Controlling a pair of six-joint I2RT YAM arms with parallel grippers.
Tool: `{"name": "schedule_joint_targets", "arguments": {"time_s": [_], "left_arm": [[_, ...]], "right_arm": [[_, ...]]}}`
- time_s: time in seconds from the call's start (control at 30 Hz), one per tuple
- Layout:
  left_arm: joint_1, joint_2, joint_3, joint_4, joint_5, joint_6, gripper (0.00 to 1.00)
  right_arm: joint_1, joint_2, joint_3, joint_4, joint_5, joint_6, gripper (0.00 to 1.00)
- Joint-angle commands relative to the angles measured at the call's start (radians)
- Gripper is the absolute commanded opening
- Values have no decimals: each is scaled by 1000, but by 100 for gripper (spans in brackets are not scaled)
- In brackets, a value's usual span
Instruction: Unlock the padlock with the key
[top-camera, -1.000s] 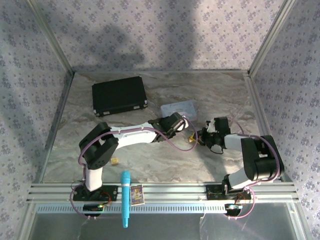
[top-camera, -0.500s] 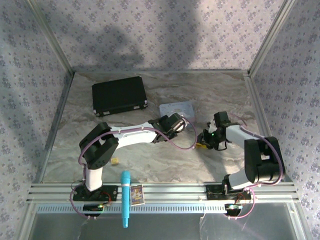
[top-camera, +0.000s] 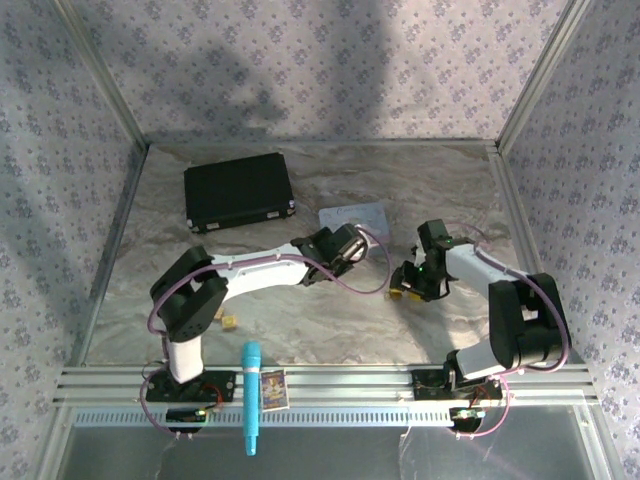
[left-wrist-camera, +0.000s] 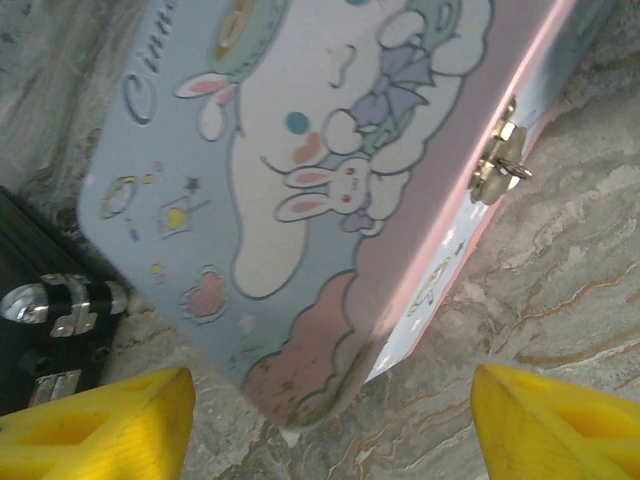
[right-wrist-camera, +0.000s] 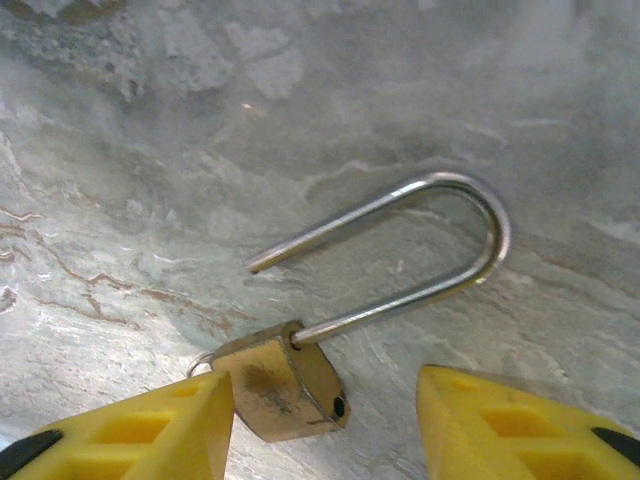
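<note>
The marbled bench (top-camera: 300, 310) carries both arms, which reach inward toward its middle. A black case (top-camera: 238, 192) lies at the back left. To its right is the pastel tin (top-camera: 352, 215), which the top view shows as a pale rectangle.

The left wrist view shows what the overhead one cannot: the tin's lid has a cartoon rabbit print, a small brass latch (left-wrist-camera: 503, 160) sits on its side wall, and the black case's silver clasp (left-wrist-camera: 62, 302) is just beside the tin's corner. The left gripper (left-wrist-camera: 330, 430) hovers over the tin with its yellow fingers spread wide and nothing between them.

On the front rail lie a blue microphone-like stick (top-camera: 250, 395) and a small card (top-camera: 273, 388). A tan wooden cube (top-camera: 229, 322) sits on the bench near the left arm.

The right wrist view shows the padlock (right-wrist-camera: 282, 385) lying flat on the bench between the spread fingers of the right gripper (right-wrist-camera: 325, 425), with its brass body just beside one finger. Its shackle (right-wrist-camera: 470, 270) is swung out, one leg in the body and the other end free. A thin silvery loop peeks out at the body's corner, and I cannot tell whether it is the key.
</note>
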Motion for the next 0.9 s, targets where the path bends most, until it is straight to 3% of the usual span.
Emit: {"name": "schedule_joint_targets", "arguments": {"time_s": [0.0,0.27,0.6,0.87], "left_arm": [[0,-69,-14,-22,-22,-49,73],[1,-117,-65,-6,7,-91,73],[1,-110,-106,-2,-10,-122,73],[1,-124,-132,4,-26,-152,73]], "right_arm": [[29,19,43,-8,68,45,57],[120,41,77,54,163,65,60],[243,160,181,-30,331,65,46],[314,154,159,-59,406,41,35]]}}
